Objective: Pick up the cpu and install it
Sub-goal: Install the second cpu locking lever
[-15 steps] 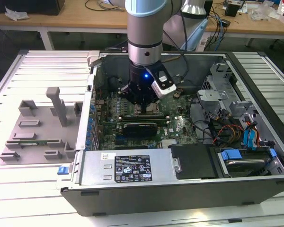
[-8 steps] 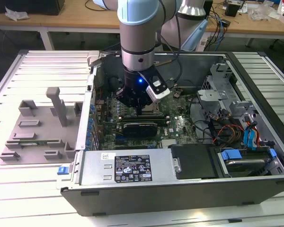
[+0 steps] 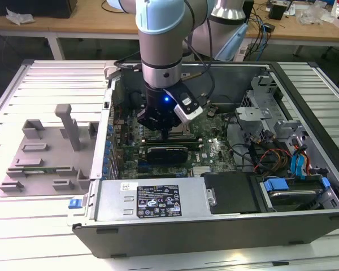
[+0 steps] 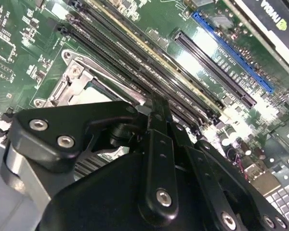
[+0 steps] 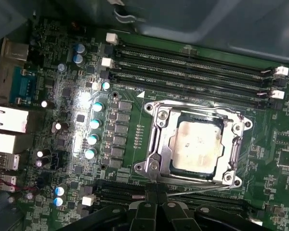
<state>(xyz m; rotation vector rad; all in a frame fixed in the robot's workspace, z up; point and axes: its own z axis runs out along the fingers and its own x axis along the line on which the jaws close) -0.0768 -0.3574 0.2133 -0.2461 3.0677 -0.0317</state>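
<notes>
Black linkages of the one gripper (image 3: 166, 134) hang low inside the computer case (image 3: 305, 223), just above the green motherboard (image 5: 58, 72). In both wrist views its fingers (image 5: 156, 199) meet in a thin dark line with no gap and nothing between them, so the pincer is clenched and empty.

Just beyond the fingertips lies the one cpu (image 5: 197, 143), its pale silvery top flat and level inside the metal-framed socket (image 5: 154, 144). The frame runs round all four sides of the chip. In the second wrist view a corner of this socket frame (image 4: 70, 86) shows beside the gripper's body, partly hidden by it.

On the far side of the socket from the gripper, the first wrist view shows four long dark memory slots (image 5: 192, 65) lying parallel. More dark slots (image 5: 115, 190) lie on the gripper's side, partly covered by the fingers, too hidden to count. A row of five round pale-topped capacitors (image 5: 94, 124) stands beside the socket.

In the second wrist view one blue expansion slot (image 4: 231, 50) runs beside one black one (image 4: 212, 67).

In the exterior view, a grey plastic fixture (image 3: 51, 152) sits on the slatted table (image 3: 34, 231) towards the exterior view's left, well apart from the arm. Inside the case, towards the exterior view's right, is a drive bay with blue tabs (image 3: 276, 185).
</notes>
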